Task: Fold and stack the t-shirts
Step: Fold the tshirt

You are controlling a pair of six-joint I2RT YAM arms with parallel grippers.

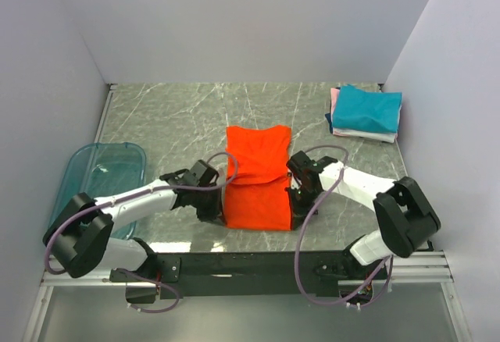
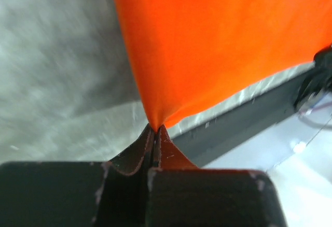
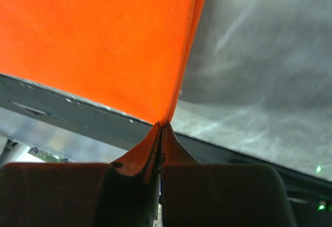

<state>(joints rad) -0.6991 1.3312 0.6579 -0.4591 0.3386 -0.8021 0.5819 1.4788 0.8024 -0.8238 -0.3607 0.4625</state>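
Top external, left gripper point(image 1: 219, 208), right gripper point(image 1: 294, 201) clamping orange t-shirt point(image 1: 256, 176), folded stack point(image 1: 367, 112) far right, bin point(image 1: 87, 172) left

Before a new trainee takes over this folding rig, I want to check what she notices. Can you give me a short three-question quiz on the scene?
1. True or false: the left gripper and the right gripper are each shut on the orange-red t-shirt.
2. In the top view, where does the stack of folded t-shirts lie? A far right; B far left; C near centre.
3. Fill in: the top shirt of that stack is ___.
Key: 1 true; 2 A; 3 teal.
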